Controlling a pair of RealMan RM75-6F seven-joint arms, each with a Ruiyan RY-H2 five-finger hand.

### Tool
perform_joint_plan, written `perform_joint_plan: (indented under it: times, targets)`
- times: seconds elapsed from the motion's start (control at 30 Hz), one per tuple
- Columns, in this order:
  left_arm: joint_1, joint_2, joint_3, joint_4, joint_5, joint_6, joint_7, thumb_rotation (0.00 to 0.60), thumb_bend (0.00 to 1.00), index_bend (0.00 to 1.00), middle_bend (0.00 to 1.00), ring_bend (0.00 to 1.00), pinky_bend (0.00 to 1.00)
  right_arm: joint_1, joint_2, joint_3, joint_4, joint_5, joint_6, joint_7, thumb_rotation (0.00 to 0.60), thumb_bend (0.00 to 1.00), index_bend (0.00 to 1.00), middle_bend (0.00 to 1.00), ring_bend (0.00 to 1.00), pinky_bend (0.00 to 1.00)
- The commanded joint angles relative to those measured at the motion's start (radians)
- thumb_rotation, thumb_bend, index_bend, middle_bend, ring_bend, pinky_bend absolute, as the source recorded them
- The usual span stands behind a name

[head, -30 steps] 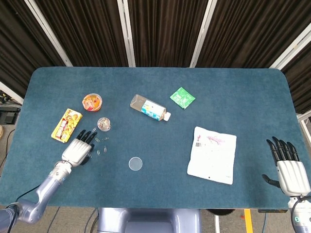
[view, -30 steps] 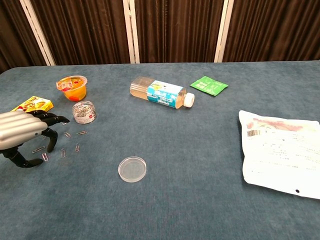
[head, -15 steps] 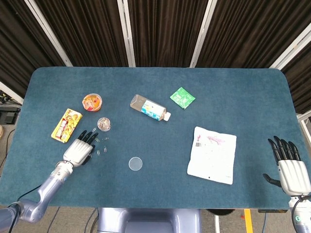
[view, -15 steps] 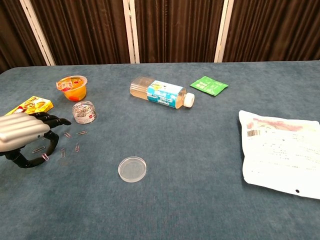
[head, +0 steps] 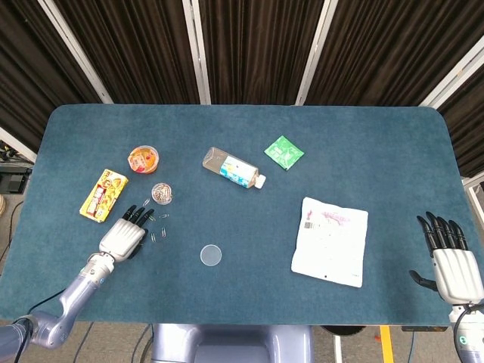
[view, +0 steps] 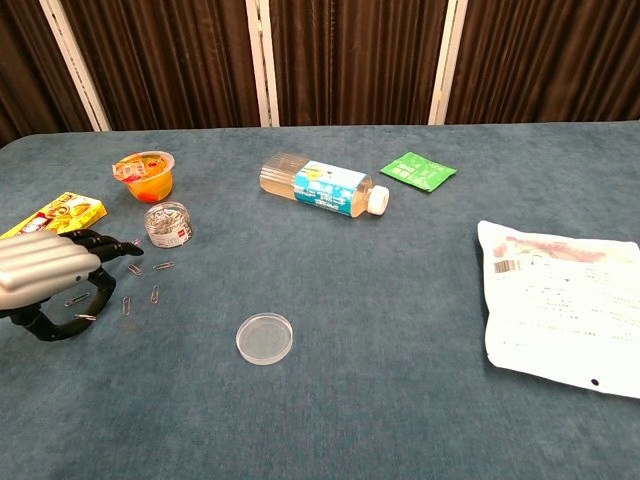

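Head view only — right hand [head: 457, 271] visible, fingers apart.

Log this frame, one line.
left hand: over loose paper clips, holding one | right hand: open, table edge | lid: untouched

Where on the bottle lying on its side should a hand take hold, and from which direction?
Grip the bottle across its labelled middle, coming down from above with fingers on either long side. It lies flat, cap pointing toward the white bag, with open cloth around it. The body is widest and straightest there, while the cap end narrows and would probably slip.
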Motion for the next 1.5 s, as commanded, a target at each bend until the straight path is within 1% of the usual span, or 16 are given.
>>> perform_joint_plan:
  times: [0.03, 0.27, 0.43, 0.53, 0.7, 1.03, 1.23, 1.5]
  targets:
    - [0.001, -0.001, 0.001, 0.002, 0.007, 0.008, -0.012, 0.6, 0.57, 0.65, 0.0, 0.0, 0.0, 0.001, 0.0, 0.0, 0.0, 0.001, -0.002, -0.002, 0.6, 0.0, 0.0, 0.0, 0.0, 0.0]
    - [0.007, -0.008, 0.003, 0.019, 0.051, 0.05, -0.075, 0.6, 0.62, 0.69, 0.0, 0.0, 0.0, 0.002, 0.001, -0.001, -0.003, 0.002, -0.006, -0.006, 0.6, 0.0, 0.0, 0.0, 0.0, 0.0]
    - [0.013, -0.013, 0.003, 0.041, 0.085, 0.087, -0.125, 0.6, 0.62, 0.7, 0.0, 0.0, 0.0, 0.001, 0.0, -0.002, -0.002, 0.002, -0.005, -0.006, 0.6, 0.0, 0.0, 0.0, 0.0, 0.0]
    - [0.016, -0.012, -0.006, 0.05, 0.094, 0.112, -0.153, 0.6, 0.62, 0.7, 0.0, 0.0, 0.0, 0.001, 0.001, -0.003, -0.005, 0.004, -0.006, -0.008, 0.6, 0.0, 0.0, 0.0, 0.0, 0.0]
    - [0.007, -0.011, -0.051, 0.07, 0.071, 0.13, -0.186, 0.6, 0.63, 0.69, 0.0, 0.0, 0.0, 0.002, 0.0, -0.003, -0.004, 0.005, -0.007, -0.011, 0.6, 0.0, 0.0, 0.0, 0.0, 0.0]
    - [-0.064, -0.029, -0.159, 0.117, -0.025, 0.078, -0.161, 0.6, 0.58, 0.68, 0.0, 0.0, 0.0, 0.01, -0.002, 0.003, -0.008, 0.024, -0.028, -0.023, 0.6, 0.0, 0.0, 0.0, 0.0, 0.0]
    - [-0.111, -0.046, -0.199, 0.145, -0.064, 0.041, -0.142, 0.6, 0.58, 0.68, 0.0, 0.0, 0.0, 0.009, -0.002, 0.004, -0.007, 0.026, -0.025, -0.018, 0.6, 0.0, 0.0, 0.0, 0.0, 0.0]
    - [-0.175, -0.092, -0.231, 0.209, -0.121, -0.031, -0.112, 0.6, 0.57, 0.68, 0.0, 0.0, 0.0, 0.014, 0.001, 0.009, -0.001, 0.039, -0.038, -0.007, 0.6, 0.0, 0.0, 0.0, 0.0, 0.0]
